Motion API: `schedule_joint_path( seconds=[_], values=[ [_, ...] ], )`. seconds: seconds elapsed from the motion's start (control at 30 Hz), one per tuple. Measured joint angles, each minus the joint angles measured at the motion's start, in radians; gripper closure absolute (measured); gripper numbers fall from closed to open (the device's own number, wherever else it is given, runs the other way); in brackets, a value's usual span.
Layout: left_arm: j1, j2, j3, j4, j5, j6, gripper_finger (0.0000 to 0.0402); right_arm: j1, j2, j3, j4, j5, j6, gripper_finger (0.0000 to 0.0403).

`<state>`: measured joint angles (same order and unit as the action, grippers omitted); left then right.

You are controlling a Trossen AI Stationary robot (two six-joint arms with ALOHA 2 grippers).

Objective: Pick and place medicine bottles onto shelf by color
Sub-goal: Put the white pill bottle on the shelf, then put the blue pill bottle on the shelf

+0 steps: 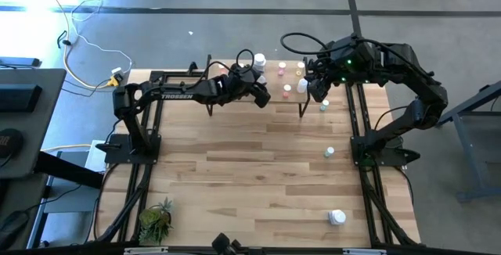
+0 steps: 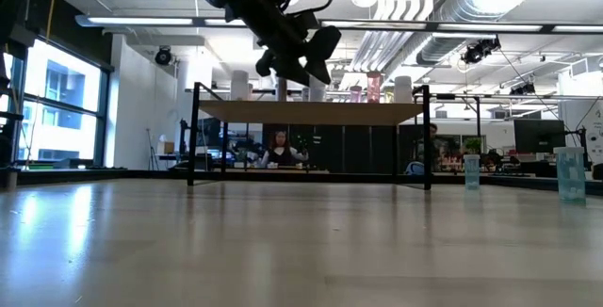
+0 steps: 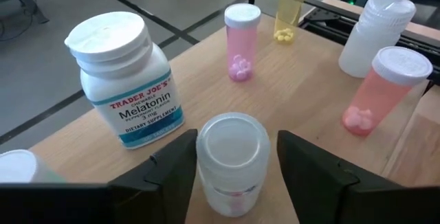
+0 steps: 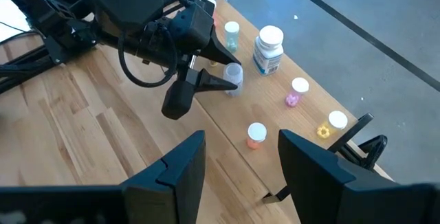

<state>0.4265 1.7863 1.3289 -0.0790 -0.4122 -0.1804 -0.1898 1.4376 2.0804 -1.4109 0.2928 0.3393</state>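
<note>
Left gripper (image 3: 234, 165): placed over the shelf (image 3: 302, 86), fingers spread on either side of a clear vial with a white cap (image 3: 232, 152); whether the pads touch it cannot be told. The vial stands upright on the board, so a placing or a release is judged to be in hand.

Beyond it, on the shelf: a Trader Joe's melatonin bottle (image 3: 124, 80), a pink vial (image 3: 242, 42), a yellow vial (image 3: 291, 7), a salmon-pink vial (image 3: 381, 90) and a plain white bottle (image 3: 375, 25), apparently grouped by colour.

Right gripper (image 4: 237, 159): held unclenched and empty above the shelf's far end.

Off the shelf, seen in the high and low views: a green-capped bottle (image 1: 329, 152) and a larger white bottle (image 1: 337, 217) on the bench (image 1: 250, 177).
</note>
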Motion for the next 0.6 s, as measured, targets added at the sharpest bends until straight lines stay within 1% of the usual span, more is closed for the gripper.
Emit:
schedule_joint_path(
  seconds=[0.3, 0.6],
  values=[
    [-0.003, 0.0, 0.0, 0.001, 0.016, 0.0, 0.0171, 0.0, 0.0, 0.0, -0.004, 0.0, 0.0, 0.0229],
    [-0.023, 0.0, 0.041, -0.009, 0.012, 0.013, 0.017, 0.0, 0.0, 0.0, -0.012, 0.0, -0.002, 0.0229]
  ],
)
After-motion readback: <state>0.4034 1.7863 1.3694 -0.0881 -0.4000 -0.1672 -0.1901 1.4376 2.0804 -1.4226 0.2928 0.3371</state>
